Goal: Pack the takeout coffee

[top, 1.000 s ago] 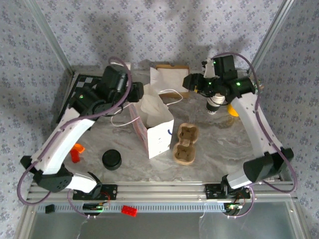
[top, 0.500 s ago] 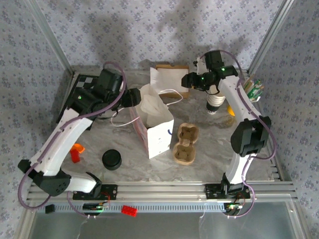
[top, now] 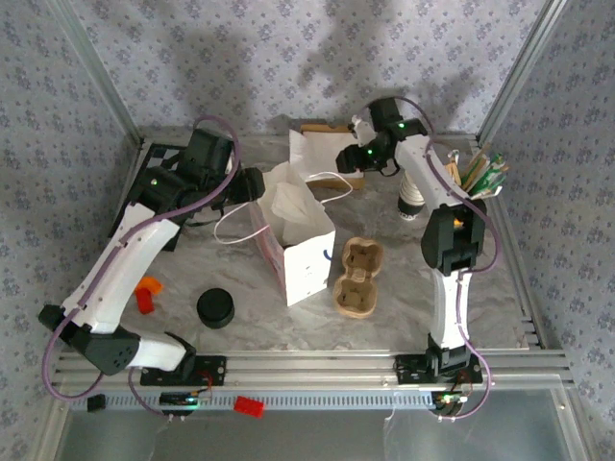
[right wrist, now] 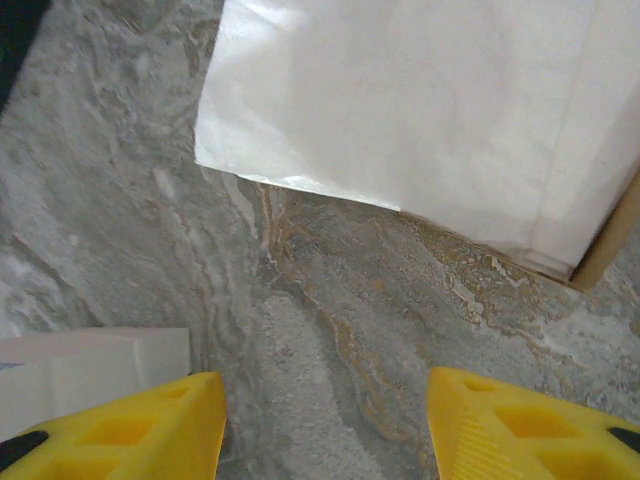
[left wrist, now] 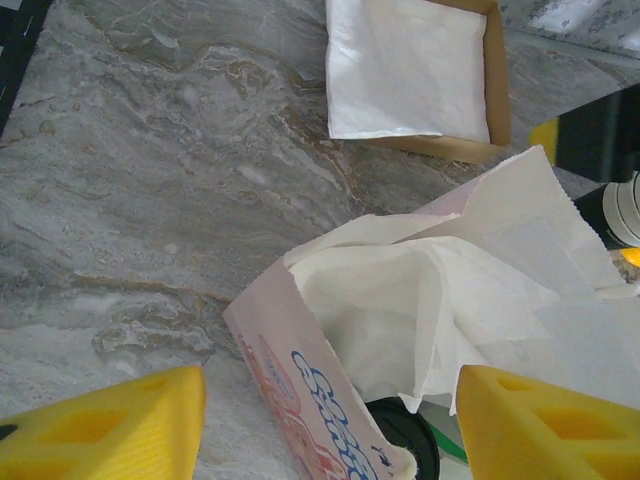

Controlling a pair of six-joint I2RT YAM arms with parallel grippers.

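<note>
**Takeout coffee.** In the left wrist view, only the round black lid of the takeout coffee [left wrist: 404, 440] is visible. It sits low inside the printed paper bag [left wrist: 300, 350], partly covered by crumpled white tissue paper [left wrist: 440, 300]. The cup body is hidden, so its colour banding cannot be confirmed.

**Bag location.** The bag [top: 296, 240] stands upright near the centre of the marble table [top: 192, 264], just left of a pulp cup carrier [top: 357, 277].

**Left gripper** [left wrist: 330, 400]. The jaws are wide apart and hold nothing. It hangs over the bag mouth, with one yellow finger on each side of the bag's near rim. The lid lies between the fingers, nearer the right one and below them.

**Right gripper** [right wrist: 325, 400]. The jaws are wide apart and hold nothing. It hangs over bare marble just beside the cardboard tray [right wrist: 610, 240] of white paper, and is apart from the coffee.
</note>
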